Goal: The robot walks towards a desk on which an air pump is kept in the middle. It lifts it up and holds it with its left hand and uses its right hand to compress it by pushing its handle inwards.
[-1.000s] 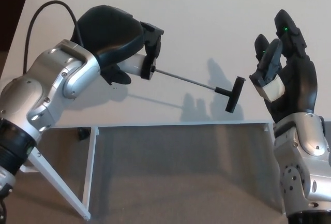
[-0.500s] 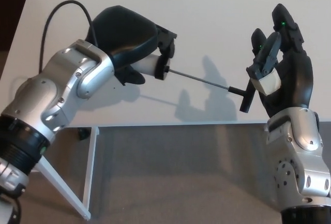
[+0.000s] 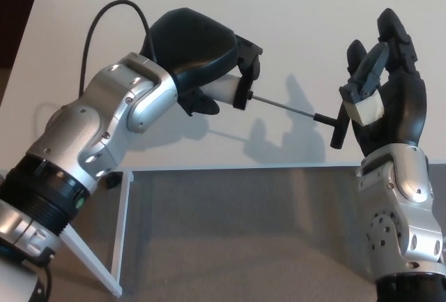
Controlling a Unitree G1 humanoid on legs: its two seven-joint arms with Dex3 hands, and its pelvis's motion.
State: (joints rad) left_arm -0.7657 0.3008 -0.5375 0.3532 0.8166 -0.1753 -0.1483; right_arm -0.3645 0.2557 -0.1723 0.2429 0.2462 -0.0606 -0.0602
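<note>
Left hand (image 3: pixel 198 54) stays clamped on the pump (image 3: pixel 233 89) up over the desk (image 3: pixel 293 9) and has slid right, so the handle (image 3: pixel 339 126) now touches the right hand (image 3: pixel 382 103), fingers apart, rod shorter, prob compression starting imo.

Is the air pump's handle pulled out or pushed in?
Pulled out: a length of bare rod shows between the air pump body and the handle.

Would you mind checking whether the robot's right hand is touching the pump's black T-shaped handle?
Touching: in the head view the black T-shaped handle lies flat against the right hand, with no gap visible between them.
</note>
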